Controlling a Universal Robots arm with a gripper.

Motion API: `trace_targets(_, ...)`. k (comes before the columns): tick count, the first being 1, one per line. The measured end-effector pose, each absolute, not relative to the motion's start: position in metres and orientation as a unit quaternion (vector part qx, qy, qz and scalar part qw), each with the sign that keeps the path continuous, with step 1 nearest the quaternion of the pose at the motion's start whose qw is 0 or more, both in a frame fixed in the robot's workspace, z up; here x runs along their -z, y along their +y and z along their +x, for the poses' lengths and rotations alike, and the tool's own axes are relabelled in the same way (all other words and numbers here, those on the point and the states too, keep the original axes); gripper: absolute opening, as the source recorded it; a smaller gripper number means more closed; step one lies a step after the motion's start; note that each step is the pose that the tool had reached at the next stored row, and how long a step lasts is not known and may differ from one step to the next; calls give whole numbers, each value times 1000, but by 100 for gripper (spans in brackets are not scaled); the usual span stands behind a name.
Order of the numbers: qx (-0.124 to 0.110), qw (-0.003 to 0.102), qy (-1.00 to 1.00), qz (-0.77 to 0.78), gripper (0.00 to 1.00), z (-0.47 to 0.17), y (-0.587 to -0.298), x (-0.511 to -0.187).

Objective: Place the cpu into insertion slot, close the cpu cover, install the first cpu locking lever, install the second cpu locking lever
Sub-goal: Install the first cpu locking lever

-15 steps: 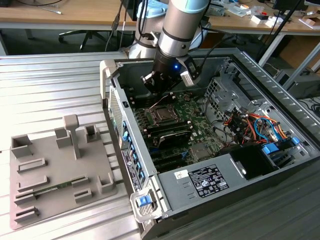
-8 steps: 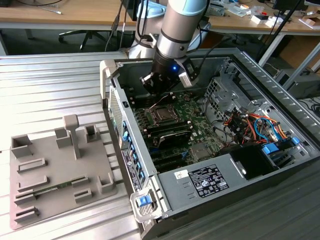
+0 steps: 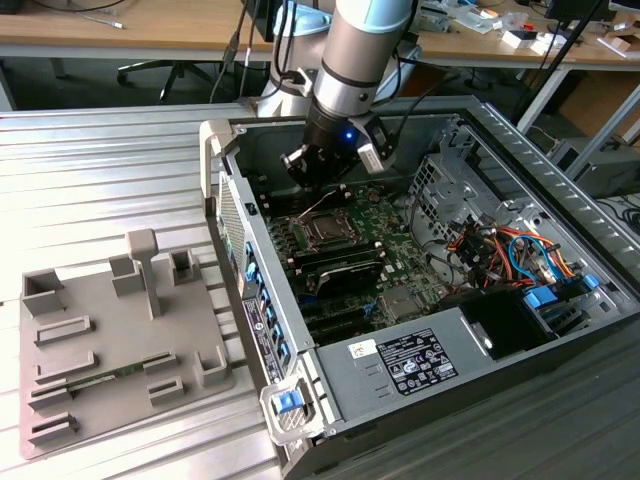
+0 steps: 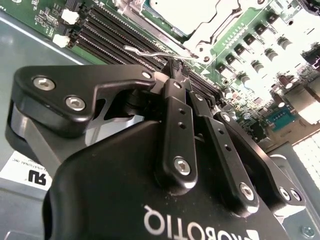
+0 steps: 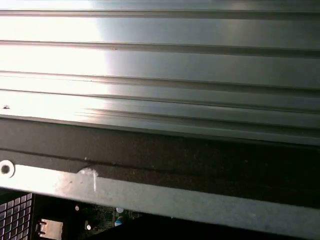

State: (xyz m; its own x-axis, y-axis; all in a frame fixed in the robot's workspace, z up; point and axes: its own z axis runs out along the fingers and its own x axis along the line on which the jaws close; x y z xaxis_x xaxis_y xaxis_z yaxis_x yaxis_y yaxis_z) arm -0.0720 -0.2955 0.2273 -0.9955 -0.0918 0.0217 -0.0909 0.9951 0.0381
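Observation:
The cpu [image 4: 182, 12] lies flat in the motherboard socket [image 3: 325, 229], its grey metal top showing. The silver cpu cover [image 4: 202, 42] lies down around it as a frame. A thin wire locking lever [image 4: 150, 50] runs along the socket's edge beside the memory slots and looks slightly raised. My gripper [image 4: 174, 69] hangs just over the socket inside the open computer case. Its black fingers [image 4: 176, 125] are shut together, with the tips right at that lever wire. I cannot tell whether they touch it. In the exterior view the gripper [image 3: 316, 188] stands just behind the socket.
Black memory slots [image 4: 115, 37] run beside the socket. A drive cage [image 3: 440, 180], coloured cables [image 3: 500, 250] and the power supply [image 3: 420, 360] fill the case toward the exterior view's right. A grey fixture plate [image 3: 120, 330] lies on the ribbed metal table [image 5: 160, 65].

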Motion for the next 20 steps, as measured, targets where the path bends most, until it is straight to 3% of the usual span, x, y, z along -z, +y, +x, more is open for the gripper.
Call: trace_targets(20,18,12,-999,50,11,-50,-295,-222)
